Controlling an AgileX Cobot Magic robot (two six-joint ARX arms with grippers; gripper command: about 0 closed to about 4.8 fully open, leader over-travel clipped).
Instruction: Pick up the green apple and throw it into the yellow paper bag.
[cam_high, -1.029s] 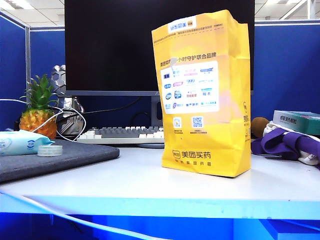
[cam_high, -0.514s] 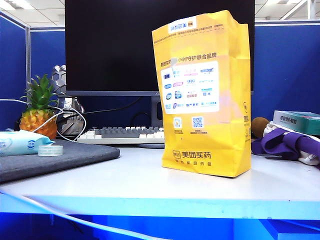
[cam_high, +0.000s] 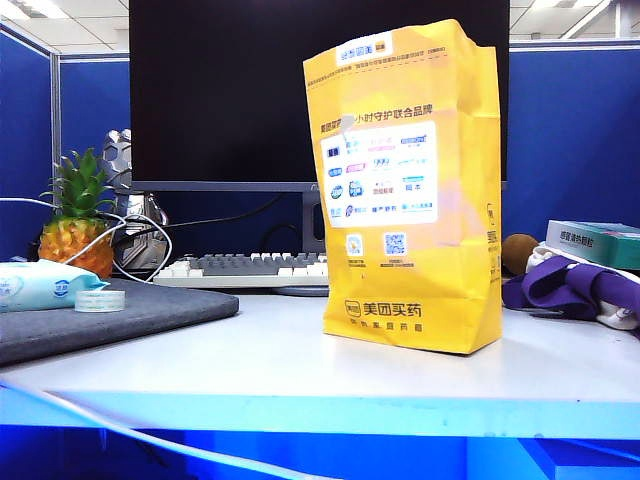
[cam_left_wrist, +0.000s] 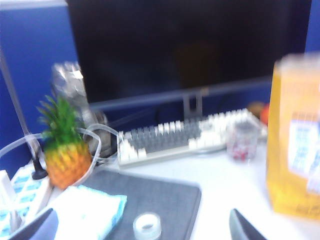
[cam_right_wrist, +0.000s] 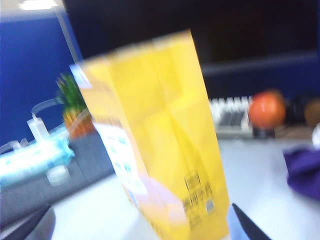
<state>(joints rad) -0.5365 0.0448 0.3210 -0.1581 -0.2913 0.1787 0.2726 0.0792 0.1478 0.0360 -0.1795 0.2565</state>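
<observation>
Nothing shifts in exterior view: yellow paper bag (cam_high: 410, 190) upright on desk (cam_high: 260, 350), right of pineapple (cam_high: 78, 215) | left end effector (cam_left_wrist: 145, 227), right end effector (cam_right_wrist: 140, 225) wide open, empty | green apple unseen, possibly bagged | risk: right end effector near bag, could topple it

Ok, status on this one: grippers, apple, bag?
Left gripper and right gripper both open, empty. Green apple not visible in any view. Yellow paper bag upright on table. Nothing blocking.

Yellow paper bag (cam_high: 412, 190) upright on table (cam_high: 270, 360), keyboard (cam_high: 245, 268) behind, pineapple (cam_high: 77, 222) seemingly far left
</observation>
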